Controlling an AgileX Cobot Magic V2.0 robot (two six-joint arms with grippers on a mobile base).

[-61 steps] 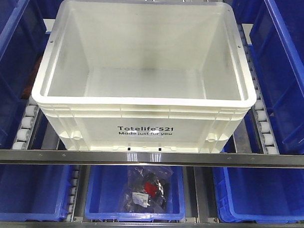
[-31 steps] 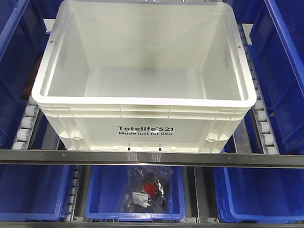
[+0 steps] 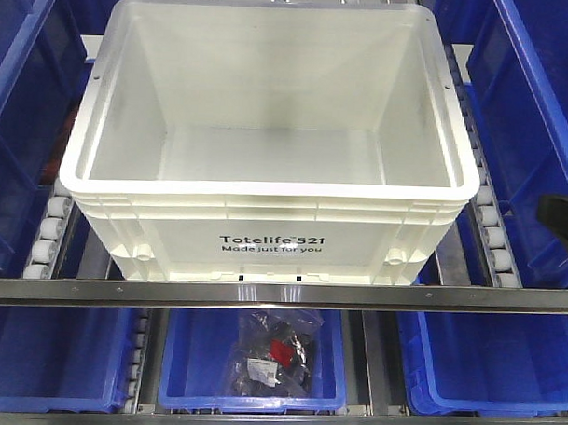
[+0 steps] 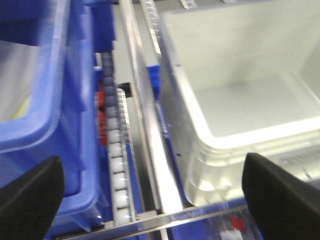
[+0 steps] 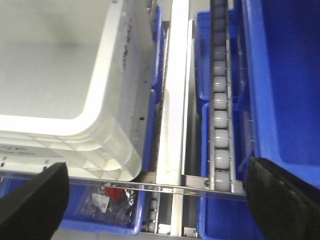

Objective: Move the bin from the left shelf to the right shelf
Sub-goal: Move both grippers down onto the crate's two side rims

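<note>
The white bin (image 3: 268,128), printed "Totelife 521", stands empty on a roller shelf behind a metal front rail (image 3: 281,294). My left gripper (image 4: 155,200) hangs open in front of the bin's left front corner (image 4: 220,150), and its jaws span the gap between the bin and a blue bin; nothing is held. My right gripper (image 5: 157,200) is open at the bin's right front corner (image 5: 115,150), also touching nothing. One black finger (image 3: 562,220) of the right gripper shows at the right edge of the front view.
Blue bins flank the white one on the left (image 3: 21,119) and right (image 3: 539,128). Roller tracks (image 5: 220,100) and metal dividers (image 4: 150,125) run between the lanes. Below, a blue bin (image 3: 251,361) holds a bagged item with a red part.
A black finger of the right gripper has come into the front view at its right edge. The white bin has not moved.
</note>
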